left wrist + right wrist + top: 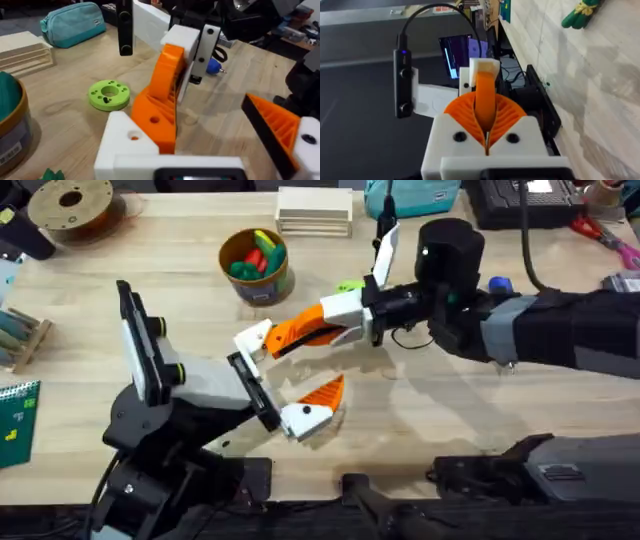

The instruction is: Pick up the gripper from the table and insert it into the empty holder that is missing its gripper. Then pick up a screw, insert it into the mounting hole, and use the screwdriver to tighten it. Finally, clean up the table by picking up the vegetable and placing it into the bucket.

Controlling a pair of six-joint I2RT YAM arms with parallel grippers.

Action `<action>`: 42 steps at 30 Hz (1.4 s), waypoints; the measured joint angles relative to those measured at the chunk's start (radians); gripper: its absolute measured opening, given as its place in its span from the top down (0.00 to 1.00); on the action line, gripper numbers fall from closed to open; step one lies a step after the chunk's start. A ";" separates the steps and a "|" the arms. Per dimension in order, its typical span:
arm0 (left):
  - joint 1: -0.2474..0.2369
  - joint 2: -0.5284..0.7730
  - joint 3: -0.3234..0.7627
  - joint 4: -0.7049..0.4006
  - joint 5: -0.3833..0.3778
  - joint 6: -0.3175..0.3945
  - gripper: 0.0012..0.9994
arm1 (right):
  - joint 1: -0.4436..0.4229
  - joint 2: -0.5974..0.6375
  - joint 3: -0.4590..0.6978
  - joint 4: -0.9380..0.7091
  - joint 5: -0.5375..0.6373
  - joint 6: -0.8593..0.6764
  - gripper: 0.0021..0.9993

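The orange ribbed gripper (300, 332) is held level above the table, with my right gripper (345, 318) shut on its rear end. Its front end sits against the white holder (254, 340) on my left gripper (290, 368), which stands open. The left gripper's other finger (322, 394) carries its own orange pad. In the left wrist view the orange gripper (159, 107) rests in the holder (125, 145). The blue screwdriver (498, 283) lies behind the right arm. The bucket (262, 286) holds toy produce. The vegetable (577, 12) lies on the table.
A bright-green disc (350, 285) lies by the right gripper. Stacked wooden blocks (315, 210), a teal pouch (400, 195) and a filament spool (70, 205) line the far edge. Red scissors (600, 230) lie at the far right.
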 joint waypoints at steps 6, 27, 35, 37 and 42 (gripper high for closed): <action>0.002 0.000 0.000 -0.008 -0.015 -0.011 0.01 | 0.026 0.032 0.011 0.010 0.030 -0.002 0.98; 0.026 0.000 0.000 -0.011 -0.122 -0.055 0.01 | 0.114 0.193 0.167 0.027 0.100 0.000 0.98; 0.027 0.000 0.000 -0.010 -0.116 -0.056 0.01 | 0.113 0.194 0.167 0.024 0.081 -0.008 0.98; 0.027 0.000 0.000 -0.010 -0.108 -0.055 0.01 | 0.109 0.195 0.167 0.022 0.067 -0.018 0.98; 0.027 0.000 0.000 -0.010 -0.055 -0.037 0.01 | 0.093 0.197 0.167 0.016 0.017 -0.030 0.98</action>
